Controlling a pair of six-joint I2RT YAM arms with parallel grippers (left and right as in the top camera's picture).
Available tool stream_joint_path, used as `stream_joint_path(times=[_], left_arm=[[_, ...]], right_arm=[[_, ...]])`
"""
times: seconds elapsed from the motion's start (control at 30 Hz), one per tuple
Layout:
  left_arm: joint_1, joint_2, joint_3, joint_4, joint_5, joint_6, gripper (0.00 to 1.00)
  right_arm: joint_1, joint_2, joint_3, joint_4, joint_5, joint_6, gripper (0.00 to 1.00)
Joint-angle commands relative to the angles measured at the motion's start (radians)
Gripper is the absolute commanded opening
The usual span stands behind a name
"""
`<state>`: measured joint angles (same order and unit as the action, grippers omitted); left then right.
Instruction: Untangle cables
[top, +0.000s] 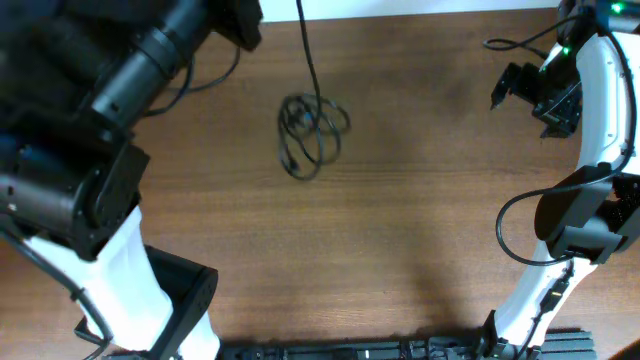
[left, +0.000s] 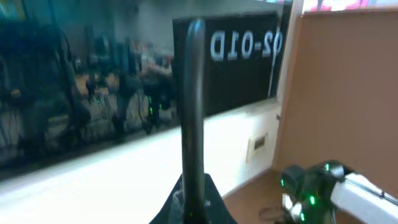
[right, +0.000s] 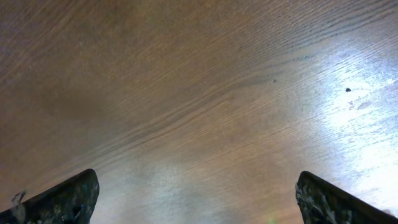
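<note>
– Two grippers to log. State of each?

– Item 1, right gripper (right: 199, 198): spread wide. My two fingertips (right: 62, 196) sit at opposite bottom corners of the wrist view, with only bare wood grain between them. Nothing held. From overhead it hangs over the far right part of the desk (top: 420, 230).

– Item 2?

– Left gripper (left: 194, 124): closed on a cable. My wrist camera shows a single black cable standing upright in mid-frame. The overhead view blurs that arm into a large black mass at upper left. This wrist camera faces out into the room, not down at the desk.

– Task item and its location?

– One tangle of black cables (top: 312, 130), looped in a loose knot. It lies flat on the desk, left of centre and toward the far side. One strand (top: 303, 35) runs straight from the knot up to the left gripper. The tangle is well apart from the right gripper and is held by its strand in the left gripper.

– Sundries?

– One dark panel (left: 242, 56) with pale mirrored lettering, seen from the left wrist. One white arm segment with green lights (left: 314, 186), at that view's lower right.
</note>
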<state>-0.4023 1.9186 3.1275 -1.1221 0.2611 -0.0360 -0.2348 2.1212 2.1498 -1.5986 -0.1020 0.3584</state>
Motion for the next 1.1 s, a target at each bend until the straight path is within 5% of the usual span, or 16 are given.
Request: stream_joint_path(times=[0.0,0.1,0.17,0.33,0.4,0.47,0.53,0.77,0.8,0.87,0.9,0.97,1.07], left_arm=[[0.003,0.013,-0.127,-0.072,0.005,-0.056,0.00],[0.018,0.012,-0.189,0.060,-0.042,-0.275,0.00],[0.031,0.005,-0.187,0.143,-0.043,-0.544,0.00],[0.031,0.005,-0.187,0.138,-0.066,-0.547,0.00],[0.032,0.005,-0.187,0.137,-0.159,-0.547,0.00],[0.032,0.005,-0.187,0.149,-0.225,-0.547,0.00],[0.032,0.005,-0.187,0.106,-0.456,-0.547,0.00],[0.032,0.005,-0.187,0.088,-0.472,-0.547,0.00],[0.032,0.005,-0.187,0.088,-0.472,-0.547,0.00],[0.032,0.005,-0.187,0.076,-0.491,-0.547,0.00],[0.032,0.005,-0.187,0.059,-0.547,-0.547,0.00],[0.032,0.005,-0.187,0.024,-0.661,-0.547,0.00],[0.035,0.006,-0.188,-0.046,-0.832,-0.536,0.03]], right_arm=[[0.005,-0.043,-0.001,-0.001,-0.001,-0.007,0.99],[0.005,-0.043,-0.001,-0.001,-0.001,-0.006,0.99],[0.005,-0.043,-0.001,-0.001,-0.001,-0.006,0.99],[0.005,-0.043,-0.001,0.018,-0.171,0.035,0.99],[0.070,-0.042,-0.001,-0.020,-0.689,-0.482,0.99],[0.217,-0.042,-0.001,-0.100,-0.804,-0.747,0.99],[0.363,-0.042,-0.001,-0.070,-0.835,-0.833,0.96],[0.588,-0.042,-0.001,0.296,-0.888,-0.835,0.89],[0.600,-0.042,-0.001,0.322,-0.884,-0.806,0.80],[0.601,-0.041,-0.001,0.348,-0.876,-0.759,0.33],[0.598,-0.041,-0.001,0.351,-0.842,-0.716,0.20],[0.598,-0.041,-0.001,0.351,-0.761,-0.603,0.04],[0.593,-0.045,0.000,0.351,-0.751,-0.388,0.04]])
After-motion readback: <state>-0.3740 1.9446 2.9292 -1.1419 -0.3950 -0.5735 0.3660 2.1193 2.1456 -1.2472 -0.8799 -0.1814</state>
